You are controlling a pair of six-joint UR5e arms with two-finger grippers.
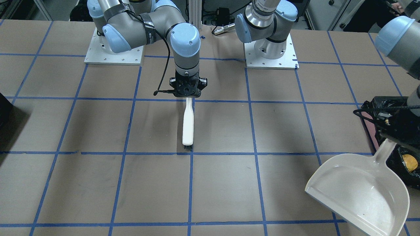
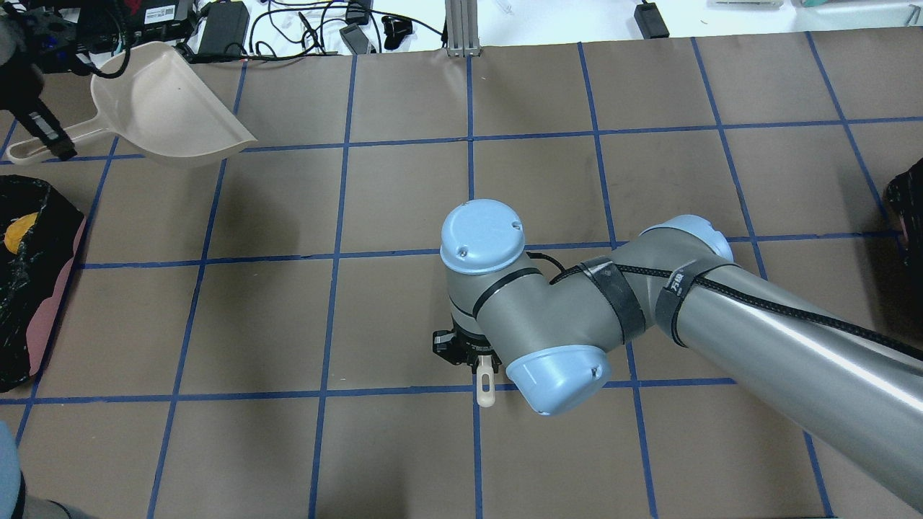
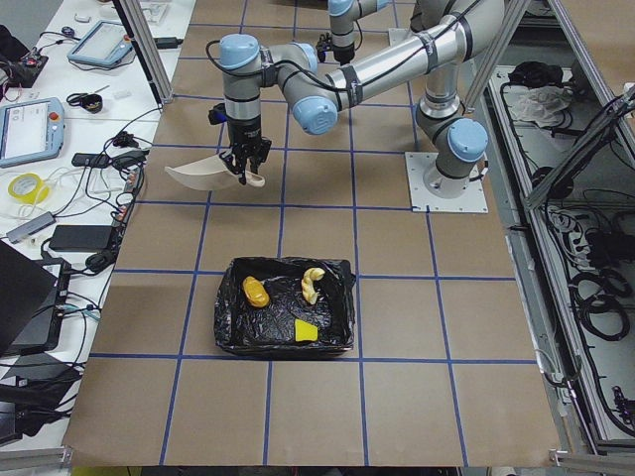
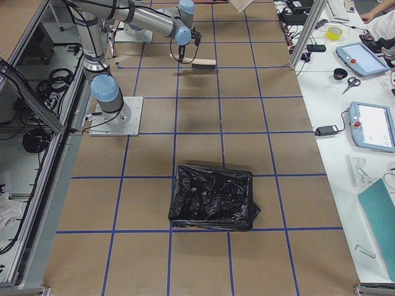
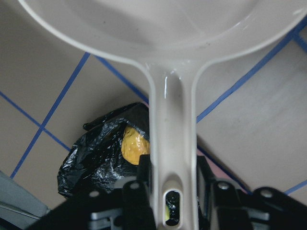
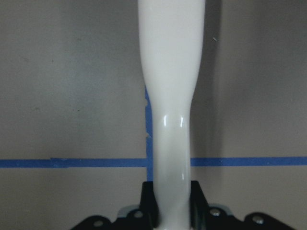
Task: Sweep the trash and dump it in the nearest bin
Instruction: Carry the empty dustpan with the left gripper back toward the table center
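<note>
The trash lies in the nearest bin [image 3: 231, 317], lined with a black bag: a golden-brown lump [image 3: 256, 291], a tan braided pastry [image 3: 314, 285] and a yellow-green bit [image 3: 306, 331]. The bin also shows at the left edge of the overhead view [image 2: 43, 317]. My left gripper [image 2: 40, 126] is shut on the handle of a beige dustpan [image 2: 166, 108], held in the air beside the bin; the pan looks empty [image 1: 361, 193]. My right gripper [image 1: 187, 93] is shut on the handle of a white brush [image 1: 188, 126] at mid-table, bristles down on the table.
A second bin with a black bag [image 4: 213, 197] stands at the table's other end and shows as a dark shape at the overhead view's right edge [image 2: 910, 202]. Blue tape lines grid the brown table [image 2: 404, 194]. Cables and devices lie past the far edge [image 2: 310, 29].
</note>
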